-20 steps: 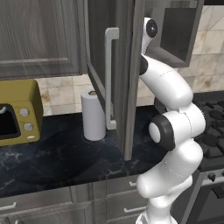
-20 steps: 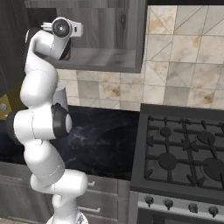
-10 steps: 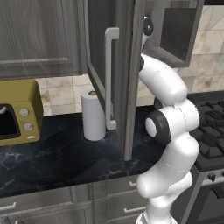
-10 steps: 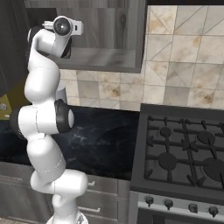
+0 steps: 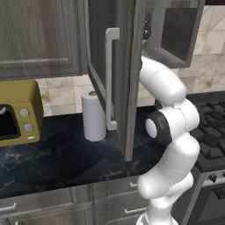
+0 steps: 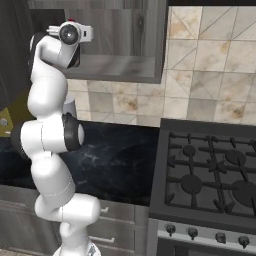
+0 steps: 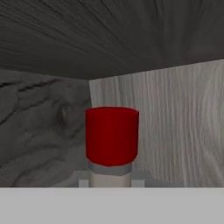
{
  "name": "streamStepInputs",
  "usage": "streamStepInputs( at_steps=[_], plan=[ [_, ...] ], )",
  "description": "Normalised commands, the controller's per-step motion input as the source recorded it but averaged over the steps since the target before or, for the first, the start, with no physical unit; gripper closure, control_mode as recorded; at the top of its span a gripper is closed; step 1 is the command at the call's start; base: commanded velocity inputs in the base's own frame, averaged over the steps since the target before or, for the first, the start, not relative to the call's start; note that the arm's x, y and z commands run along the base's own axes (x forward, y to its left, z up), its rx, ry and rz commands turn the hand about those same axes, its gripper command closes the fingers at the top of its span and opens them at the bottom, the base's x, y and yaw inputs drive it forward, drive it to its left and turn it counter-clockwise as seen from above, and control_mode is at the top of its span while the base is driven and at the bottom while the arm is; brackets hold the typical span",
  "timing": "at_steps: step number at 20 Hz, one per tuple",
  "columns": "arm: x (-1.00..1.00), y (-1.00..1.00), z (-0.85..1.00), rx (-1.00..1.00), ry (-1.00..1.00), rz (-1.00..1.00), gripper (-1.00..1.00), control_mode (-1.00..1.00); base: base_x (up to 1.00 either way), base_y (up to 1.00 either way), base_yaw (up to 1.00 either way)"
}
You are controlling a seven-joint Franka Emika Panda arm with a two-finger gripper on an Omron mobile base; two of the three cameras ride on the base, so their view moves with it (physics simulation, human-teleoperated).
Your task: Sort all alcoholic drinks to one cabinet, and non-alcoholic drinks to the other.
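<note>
My gripper (image 7: pixel 110 181) is shut on the pale neck of an alcoholic drink, a bottle with a red cap (image 7: pixel 112 134). The bottle stands upright inside the upper cabinet, near the corner where its grey back wall (image 7: pixel 175 127) meets a side wall. In the right base view my hand (image 6: pixel 70 33) is raised to the cabinet's opening (image 6: pixel 115 65), with a speck of the red cap just above it. From the left base view the open cabinet door (image 5: pixel 127 74) hides most of the hand. The bottle's body is out of view.
The open door with its long handle (image 5: pixel 112 79) juts out over the dark counter (image 5: pixel 66 158). A paper towel roll (image 5: pixel 93 115) and a yellow microwave (image 5: pixel 17 114) stand on the counter to the left. A gas stove (image 6: pixel 210 170) lies to the right.
The arm's elbow has drifted slightly left while the hand stays up at the cabinet. The grip on the bottle is unchanged.
</note>
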Motion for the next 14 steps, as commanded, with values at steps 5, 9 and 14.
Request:
streamStepInputs(
  at_steps=[5, 9, 14],
  plan=[
    [0.20, 0.12, -0.24, 0.00, 0.00, 0.00, -1.00, -1.00, 0.00, 0.00, 0.00],
    [0.09, 0.02, -0.13, 0.00, 0.00, 0.00, -1.00, -1.00, 0.00, 0.00, 0.00],
    [-0.19, 0.00, 0.00, 0.00, 0.00, 0.00, -1.00, -1.00, 0.00, 0.00, 0.00]
  ],
)
